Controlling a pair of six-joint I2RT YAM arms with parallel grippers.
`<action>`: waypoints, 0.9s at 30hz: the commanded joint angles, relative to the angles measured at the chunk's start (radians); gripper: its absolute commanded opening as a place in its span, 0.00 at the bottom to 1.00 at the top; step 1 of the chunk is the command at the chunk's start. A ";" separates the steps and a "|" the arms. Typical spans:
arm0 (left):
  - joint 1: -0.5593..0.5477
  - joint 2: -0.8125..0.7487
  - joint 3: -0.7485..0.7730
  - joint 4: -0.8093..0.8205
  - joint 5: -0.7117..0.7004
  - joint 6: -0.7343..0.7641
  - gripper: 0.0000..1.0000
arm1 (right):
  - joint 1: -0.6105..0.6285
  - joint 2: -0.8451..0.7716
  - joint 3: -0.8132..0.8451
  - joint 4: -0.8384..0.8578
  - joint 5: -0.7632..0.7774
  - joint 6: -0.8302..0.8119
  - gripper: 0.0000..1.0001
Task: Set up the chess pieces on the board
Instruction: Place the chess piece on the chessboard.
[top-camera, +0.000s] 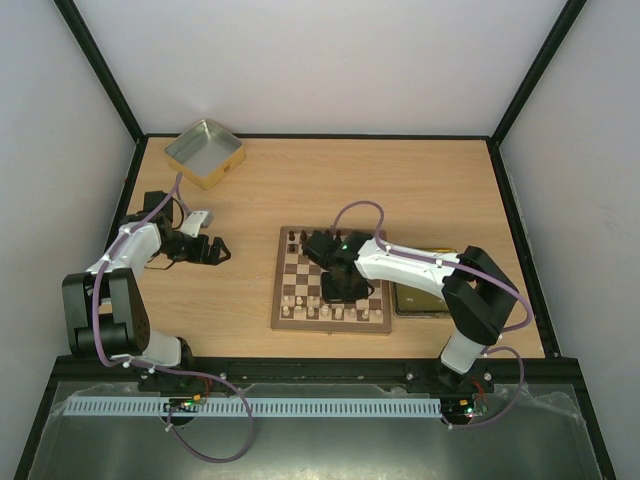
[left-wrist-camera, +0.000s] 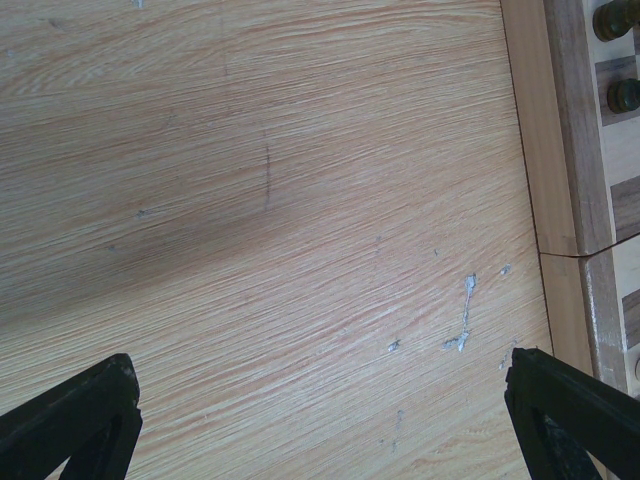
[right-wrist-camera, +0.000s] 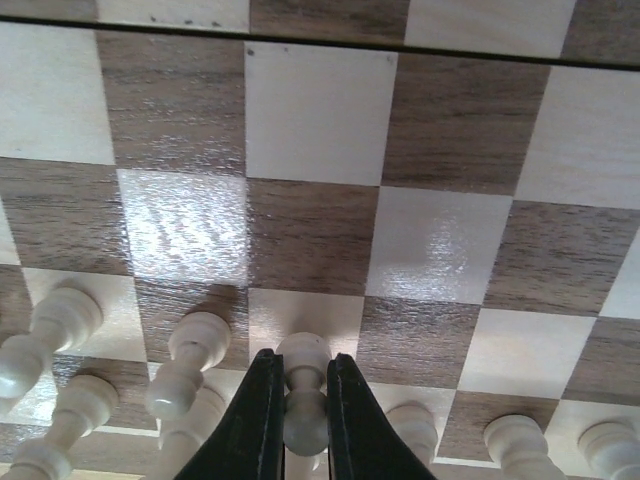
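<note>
Cream pawn (right-wrist-camera: 304, 352) sits pinched between the two fingers of the right tool (right-wrist-camera: 302, 362). It is upright, long axis vertical, head just above the fingertips. Its base shows just beyond the fingertips, but we can't tell if it touches the board (right-wrist-camera: 310, 130) or hangs just off it.

Key relation: the pawn is dead centre in the tool, and the open squares lie ahead of it, toward the top of the wrist view. Other cream pieces (right-wrist-camera: 188, 362) crowd close on the left, and more stand low on the right (right-wrist-camera: 515, 438). We judge any sideways shift risks knocking a neighbour, so straight up or straight ahead looks safest.

From above, the right tool (top-camera: 340, 285) hangs over the middle-near part of the board (top-camera: 279, 290). Cream pieces (top-camera: 330, 313) line the near rows and a few dark pieces (top-camera: 293, 240) stand at the far left corner. Many dark ones are not visible on the board, so we judge the setup unfinished.

Left tool (left-wrist-camera: 320, 356) is spread wide with nothing between the fingers, over bare tabletop (left-wrist-camera: 250, 200) just beside the board's left frame. From above, the left tool (top-camera: 210, 250) is well apart from the pawn, so the right arm is nearer.

The board is glossy wood, flat and slick-looking. A metal tin (top-camera: 204, 153) sits far left on the tabletop (top-camera: 400, 180), well clear.
</note>
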 joint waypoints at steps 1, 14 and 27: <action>0.007 -0.015 0.021 -0.015 0.008 0.002 0.99 | 0.005 0.000 -0.019 -0.007 0.021 0.018 0.05; 0.007 -0.015 0.021 -0.015 0.008 0.003 0.99 | 0.005 -0.005 -0.010 0.011 0.023 0.049 0.22; 0.009 -0.017 0.021 -0.017 0.009 0.004 0.99 | -0.269 -0.160 0.027 -0.090 0.139 0.027 0.25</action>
